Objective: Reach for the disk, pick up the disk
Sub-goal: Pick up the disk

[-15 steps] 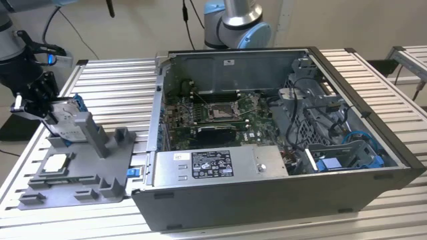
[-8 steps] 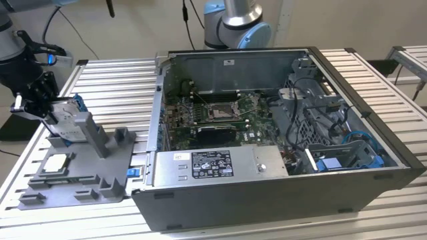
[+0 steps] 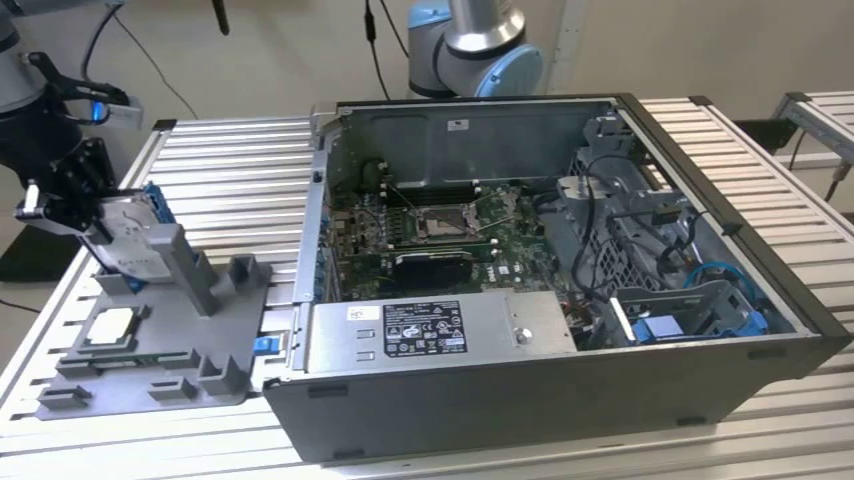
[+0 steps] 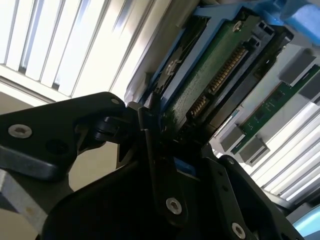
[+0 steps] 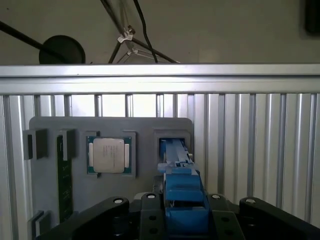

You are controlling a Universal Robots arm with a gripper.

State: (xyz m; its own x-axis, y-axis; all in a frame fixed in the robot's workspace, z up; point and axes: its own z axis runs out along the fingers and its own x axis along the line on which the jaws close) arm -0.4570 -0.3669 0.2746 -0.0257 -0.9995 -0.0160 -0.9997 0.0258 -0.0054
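Plainly, the black gripper (image 3: pixel 83 205) stands over the disk (image 3: pixel 127 228), a rectangular silver-grey metal hard drive framed by a bright blue plastic bracket; the jaws are narrow, one on each broad side of it, and by the look of both wrist views they are closed against it.

In the exterior view the disk stands on edge in a slot of the moulded grey plastic holder (image 3: pixel 227 330); it looks seated there, not yet raised. It lies at about nine o'clock from the open dark metal computer case (image 3: pixel 534 400), well apart from it; the flat square silver chip (image 3: pixel 107 328) rests in the same holder at about six o'clock from the disk. All of it sits on the slatted aluminium tabletop (image 3: pixel 240 160).

In the second wrist view the disk's green circuit board (image 4: pixel 210 85) and its row of gold connector pins (image 4: pixel 227 67) face the camera, just beside one jaw.

I judge the disk stiff and fairly heavy for its size; its metal faces are smooth and likely to slip under a light hold. The board and the pins look fragile; the blue bracket (image 5: pixel 181 187) may flex. The safest hold, I think, is across the two broad faces near the upper edge and centred along its length, so that it does not swing or jam in the slot.
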